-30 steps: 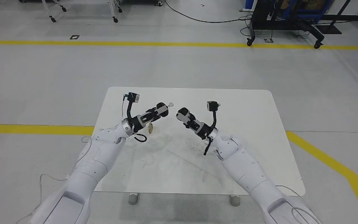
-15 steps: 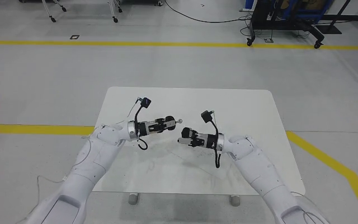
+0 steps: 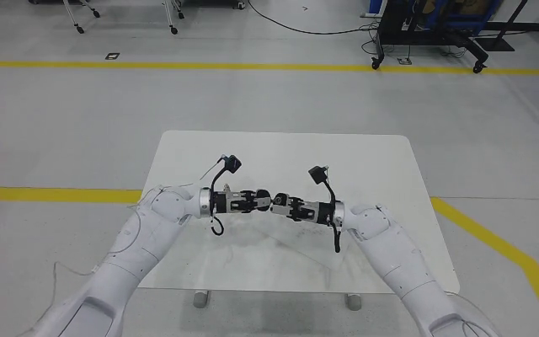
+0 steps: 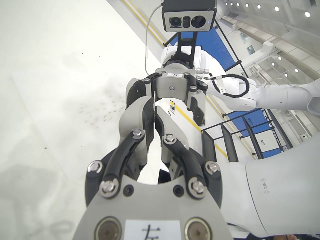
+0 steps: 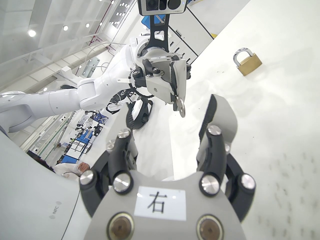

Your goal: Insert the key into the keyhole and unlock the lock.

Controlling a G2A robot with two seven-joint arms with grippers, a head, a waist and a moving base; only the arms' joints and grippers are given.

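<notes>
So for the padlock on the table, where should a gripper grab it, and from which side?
Grip the padlock by its brass body across the two narrow sides, coming down from above. It appears to lie flat on the table with the shackle closed, so those sides are free, and that grip likely leaves the end opposite the shackle clear for the key.

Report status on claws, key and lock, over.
Left claw shut on key. Right claw open, facing it. Padlock lying on table, apart from both claws. Nothing in the way.
</notes>
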